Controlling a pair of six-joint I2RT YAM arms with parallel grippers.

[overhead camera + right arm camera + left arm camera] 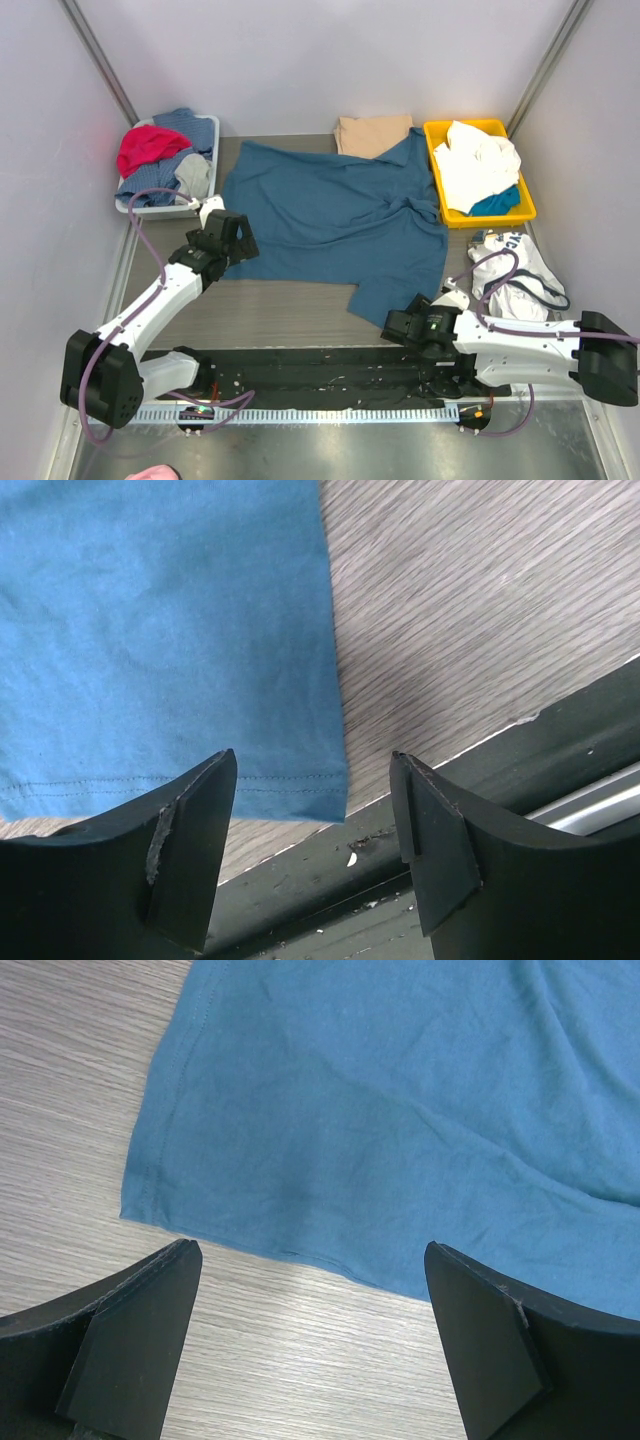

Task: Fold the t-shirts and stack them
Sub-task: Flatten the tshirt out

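Teal shirt [335,215] lies spread open, unfolded and creased, across the middle of the surface [285,305]. Tan shirt [372,134] is folded and sits at the teal shirt's far edge, touching it near the collar. Yellow bin [470,218] stands just right of the teal shirt and holds white and teal cloth. Grey bin [155,208] with mixed clothes stands off the teal shirt's far-left corner. White shirt [515,262] lies crumpled right of the teal shirt's near corner.

Left end effector [232,242] is at the teal shirt's near-left corner. Its fingers [140,1310] are spread wide with nothing gripped, and the hem corner lies flat just ahead of them.

Right end effector [398,322] is at the teal shirt's near-right flap. Its fingers [195,820] are parted and hold nothing, and the flap's corner lies between them. Contact with the cloth: cannot tell.
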